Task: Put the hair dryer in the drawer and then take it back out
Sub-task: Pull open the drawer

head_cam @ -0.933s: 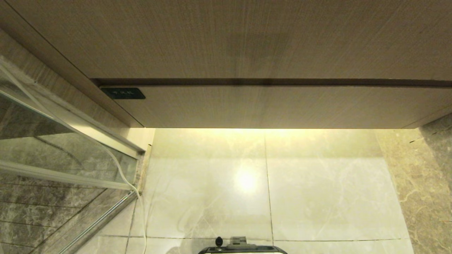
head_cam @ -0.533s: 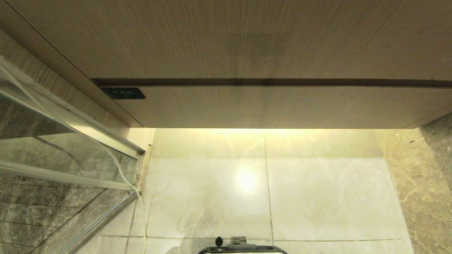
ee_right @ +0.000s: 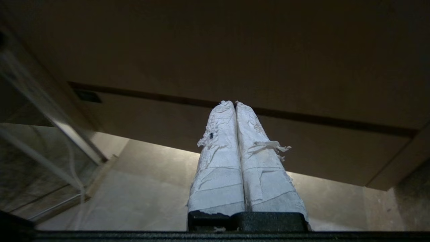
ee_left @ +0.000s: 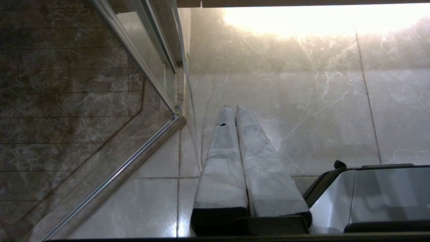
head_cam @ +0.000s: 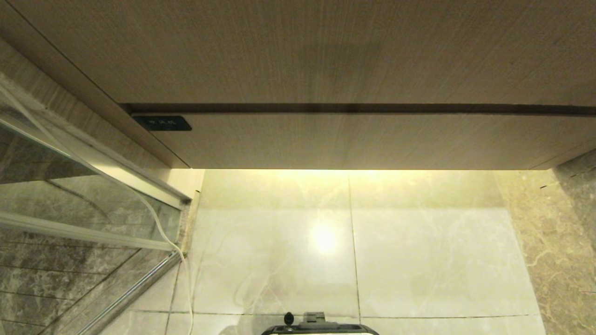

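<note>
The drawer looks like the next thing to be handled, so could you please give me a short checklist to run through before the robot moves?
1. Drawer state: closed, front flush under the fixed panel; ok as a starting point.
2. Hair dryer located: in no view; cannot tell.
3. Right gripper empty: shut with nothing between the fingers, raised and pointing at the seam above the drawer; ok.
4. Left gripper clear: shut, empty, pointing down at the floor; ok.
5. Handle to grasp: the front is flat with only a small black label; not ok.
</note>
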